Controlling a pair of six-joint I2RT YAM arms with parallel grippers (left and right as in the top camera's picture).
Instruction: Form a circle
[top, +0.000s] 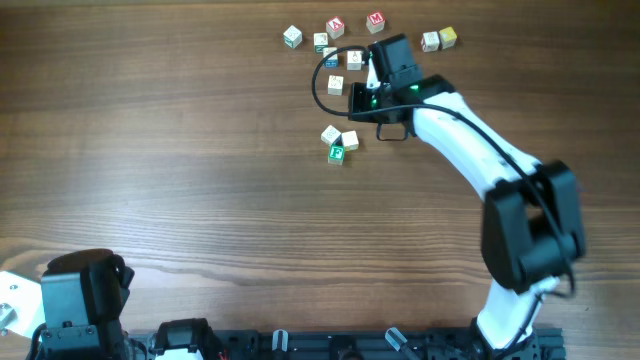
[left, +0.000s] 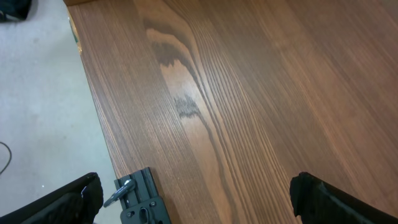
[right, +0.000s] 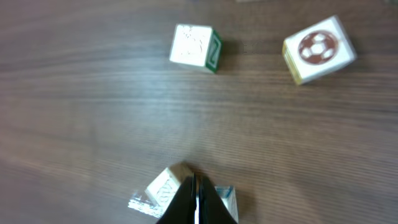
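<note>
Wood table (top: 150, 150); right claw (right: 196, 193) clenched; left claw (left: 199, 202) released; red cube (top: 376, 20) reads M.

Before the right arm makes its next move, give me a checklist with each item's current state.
1. Right gripper shut, nothing between its fingers: ok.
2. Its tip's contact with the pale cube beside it: cannot tell.
3. Left gripper open over the table, no cubes in its view: ok.
4. The circle complete: not ok, only three cubes clustered.
5. Loose cubes available to bring over: ok, several at the far side.
6. Black cable clear of the cubes it loops past: cannot tell.
</note>
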